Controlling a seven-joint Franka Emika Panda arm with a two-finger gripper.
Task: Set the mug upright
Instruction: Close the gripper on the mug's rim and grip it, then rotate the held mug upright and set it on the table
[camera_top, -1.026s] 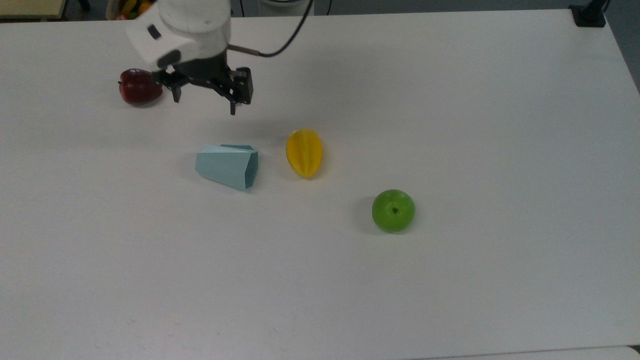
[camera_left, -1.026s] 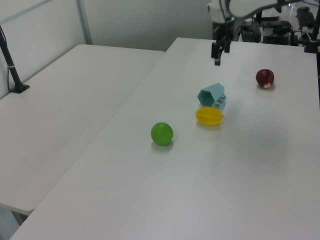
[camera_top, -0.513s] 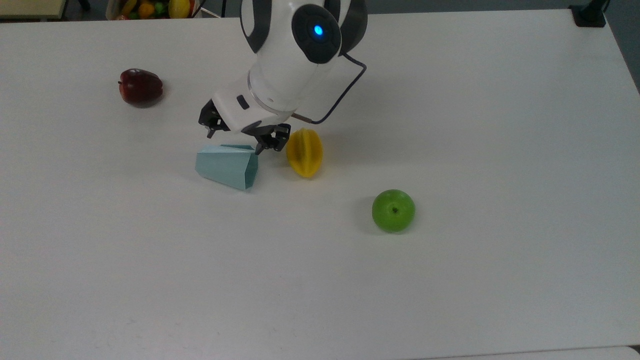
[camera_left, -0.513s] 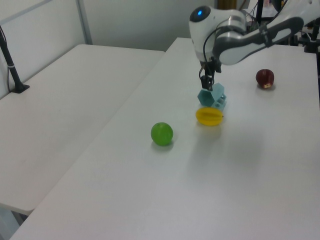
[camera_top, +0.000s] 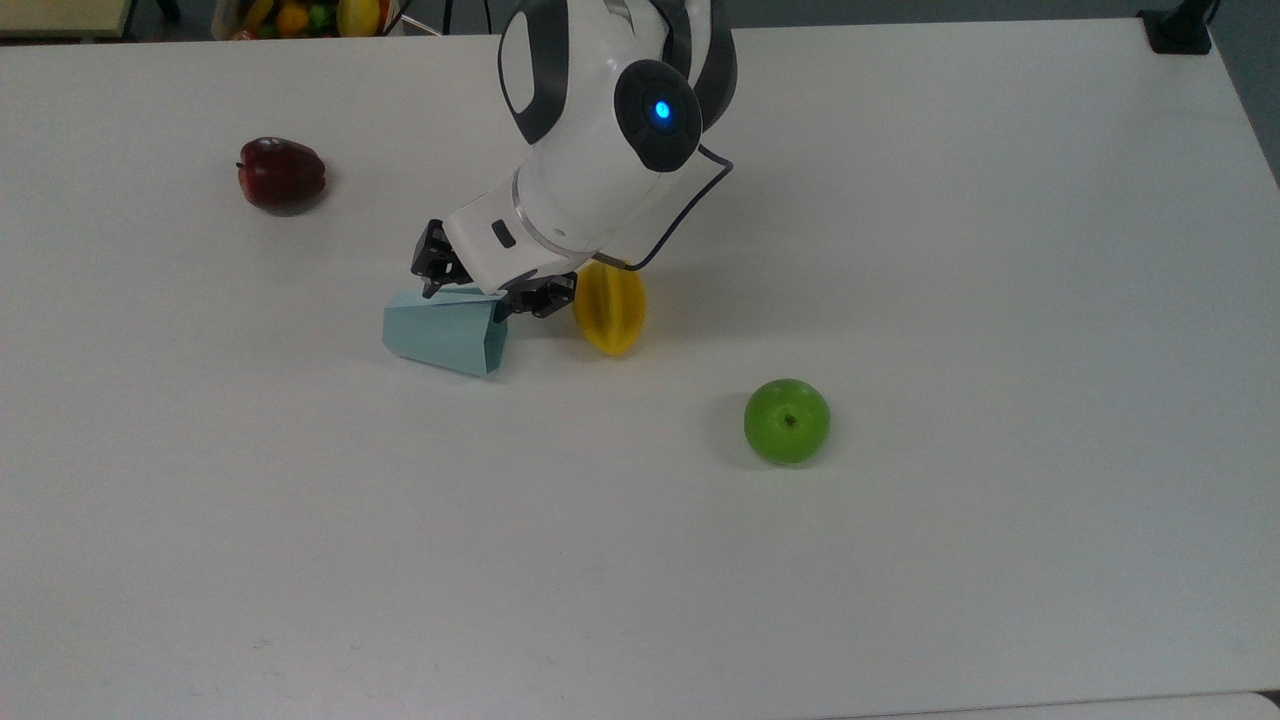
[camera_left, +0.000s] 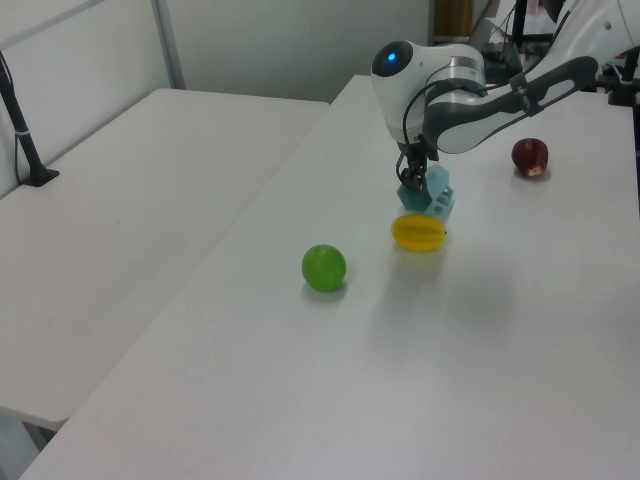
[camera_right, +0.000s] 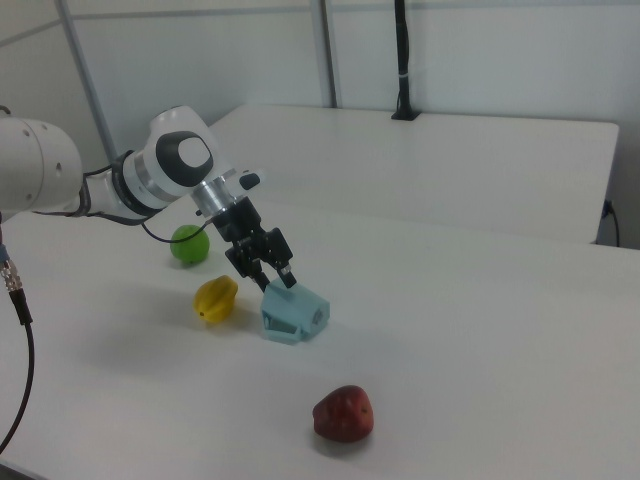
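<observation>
The pale blue-teal faceted mug (camera_top: 440, 338) (camera_left: 430, 195) (camera_right: 298, 314) lies on its side near the middle of the white table (camera_top: 900, 200), its wide open end toward the top view's right. My gripper (camera_top: 487, 293) (camera_left: 412, 183) (camera_right: 280, 283) has come down at that open end. It is open, and its fingertips (camera_right: 288, 279) touch the mug's upper edge. In the right view the mug looks slightly tipped. The white wrist hides part of the mug's rim in the top view.
A yellow star fruit (camera_top: 612, 310) (camera_right: 215, 298) lies just beside the mug's open end. A green apple (camera_top: 787, 421) (camera_left: 324, 268) sits further off and a red apple (camera_top: 282, 175) (camera_right: 343, 414) lies on the mug's other side. A black clamp (camera_top: 1180, 30) stands at a table corner.
The arm swung from beside the red apple over to the mug and came down onto its open end. The mug has shifted slightly to the top view's left.
</observation>
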